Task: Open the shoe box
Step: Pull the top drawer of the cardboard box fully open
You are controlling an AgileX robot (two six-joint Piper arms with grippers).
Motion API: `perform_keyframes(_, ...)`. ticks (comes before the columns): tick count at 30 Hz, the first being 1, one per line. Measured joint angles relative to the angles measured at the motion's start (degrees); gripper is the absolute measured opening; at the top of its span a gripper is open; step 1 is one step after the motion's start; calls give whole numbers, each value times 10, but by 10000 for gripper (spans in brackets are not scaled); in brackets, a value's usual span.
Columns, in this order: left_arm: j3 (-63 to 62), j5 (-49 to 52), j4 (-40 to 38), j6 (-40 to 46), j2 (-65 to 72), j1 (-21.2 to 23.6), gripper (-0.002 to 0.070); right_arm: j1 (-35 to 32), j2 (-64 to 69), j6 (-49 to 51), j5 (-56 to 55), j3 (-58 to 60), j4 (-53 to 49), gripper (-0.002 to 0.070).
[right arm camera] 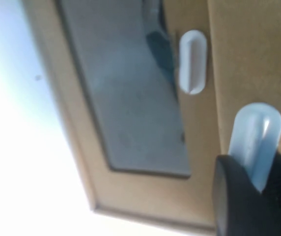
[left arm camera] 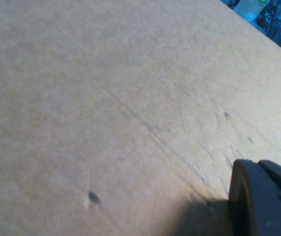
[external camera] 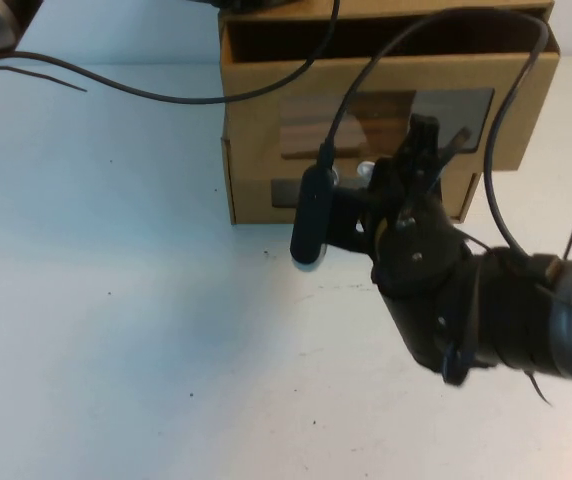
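Box [external camera: 266,170] ahead of right gripper [external camera: 442,140]: plain tan cardboard, with a dark glossy window [external camera: 381,115] in front. Gripper black — cables [external camera: 166,95] black too. Table [external camera: 116,330] beneath it is white with sparse dark specks. Left gripper [left arm camera: 263,201] black, against faintly creased tan.

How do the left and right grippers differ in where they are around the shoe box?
The left gripper hangs close over plain cardboard; the right gripper is at the windowed front of the box. Beside the right gripper are the window and a white handle; beside the left gripper, nothing but bare board. Both are black and close to cardboard.
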Motion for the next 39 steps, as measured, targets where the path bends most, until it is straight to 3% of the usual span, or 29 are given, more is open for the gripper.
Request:
perform_keyframes(17,0,-1,0,-1,0,0,-6,123,-105,16,47,97,196,102)
perform_keyframes(31,0,-2,-2,-3,1,0,-6,133,-108,25,51,115,206,103)
perform_keyframes(34,0,-4,-2,-3,1,0,-6,133,-108,30,47,116,210,172)
perform_keyframes(39,0,-8,2,-4,-4,0,-6,138,-108,39,40,121,219,418)
